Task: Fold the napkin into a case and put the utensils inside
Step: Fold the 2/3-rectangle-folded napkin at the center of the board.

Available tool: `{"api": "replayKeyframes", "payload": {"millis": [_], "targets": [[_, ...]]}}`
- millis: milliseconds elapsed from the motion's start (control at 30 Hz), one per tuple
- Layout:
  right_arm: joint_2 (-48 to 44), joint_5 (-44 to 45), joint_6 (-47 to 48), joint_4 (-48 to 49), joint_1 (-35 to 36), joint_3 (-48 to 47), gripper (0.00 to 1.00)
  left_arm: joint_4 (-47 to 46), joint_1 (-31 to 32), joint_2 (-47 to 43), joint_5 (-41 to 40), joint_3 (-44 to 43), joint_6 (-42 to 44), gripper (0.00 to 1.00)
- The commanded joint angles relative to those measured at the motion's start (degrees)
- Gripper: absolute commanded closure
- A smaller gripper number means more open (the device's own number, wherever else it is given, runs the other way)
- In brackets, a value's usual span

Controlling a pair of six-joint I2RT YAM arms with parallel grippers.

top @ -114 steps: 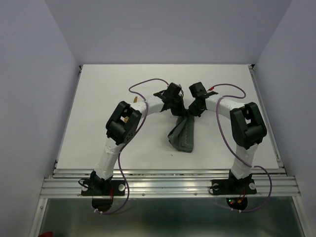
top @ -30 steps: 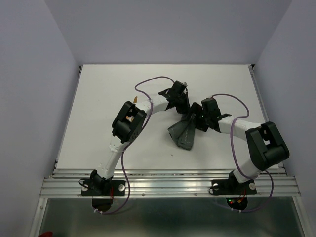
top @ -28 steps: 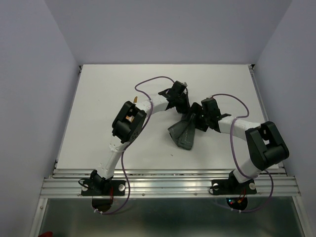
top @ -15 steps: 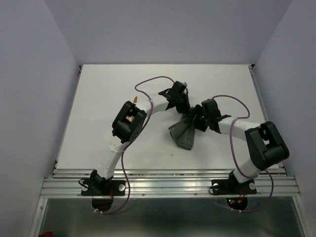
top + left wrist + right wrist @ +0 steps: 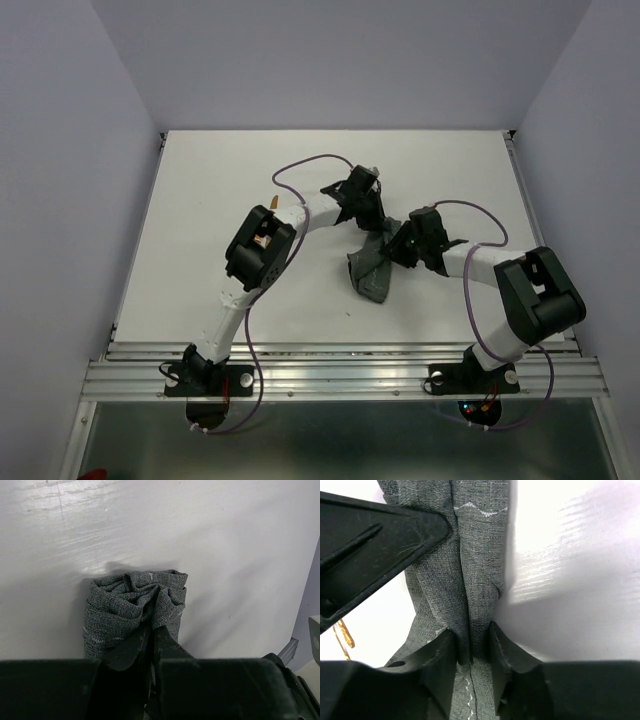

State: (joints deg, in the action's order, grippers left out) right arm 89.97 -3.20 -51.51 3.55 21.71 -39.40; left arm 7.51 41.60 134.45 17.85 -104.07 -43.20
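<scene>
Mid-table on the white tabletop (image 5: pixel 200 200): a dark grey soft cloth napkin with a pale stitched hem line (image 5: pixel 368 272), bunched into a narrow crumpled strip rather than lying flat.

Pinched at its far end by the left gripper (image 5: pixel 374 228), fingers (image 5: pixel 131 647) pressed together on a gathered ridge of cloth. Beyond those fingertips in the left wrist view, the rest of the napkin heaped in soft folds on the table, end rolled over.

Being clamped from the other side by the right gripper (image 5: pixel 396 252), fingers (image 5: pixel 440 655) still closing on a doubled upright fold, nothing but cloth between the pads. Straight ahead of the right fingertips, more napkin running away, a wavy pale stitch line across it. Just left of that, one black finger of the left gripper, against the cloth.

Both sets of fingertips near each other on the same end, the loose remainder trailing toward the arm bases.

Far left of the right fingers, a thin orange-brown stick of a utensil (image 5: pixel 344 632), small and partly cut off, well apart from the napkin. Whether one or two, impossible to tell.
</scene>
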Motion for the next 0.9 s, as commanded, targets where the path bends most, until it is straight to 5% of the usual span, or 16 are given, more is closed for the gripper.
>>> {"api": "replayKeyframes", "payload": {"millis": [0,100,633,867], "targets": [[0.38,1.79,-1.93,-0.13,0.08,2.22,0.7,1.37,0.06,-5.07,-4.3,1.76,2.16,0.84],[0.64,2.15,-2.37,0.05,0.08,2.66,0.71,-0.21,0.14,-8.15,-5.1,3.96,2.42,0.8],[2.4,1.79,-6.33,2.78,0.08,5.91,0.82,3.92,0.23,-18.61,-5.28,6.33,11.29,0.1],[3.01,1.09,-5.89,2.69,0.08,5.38,0.83,5.24,-0.03,-22.39,-5.54,10.11,13.31,0.03]]}}
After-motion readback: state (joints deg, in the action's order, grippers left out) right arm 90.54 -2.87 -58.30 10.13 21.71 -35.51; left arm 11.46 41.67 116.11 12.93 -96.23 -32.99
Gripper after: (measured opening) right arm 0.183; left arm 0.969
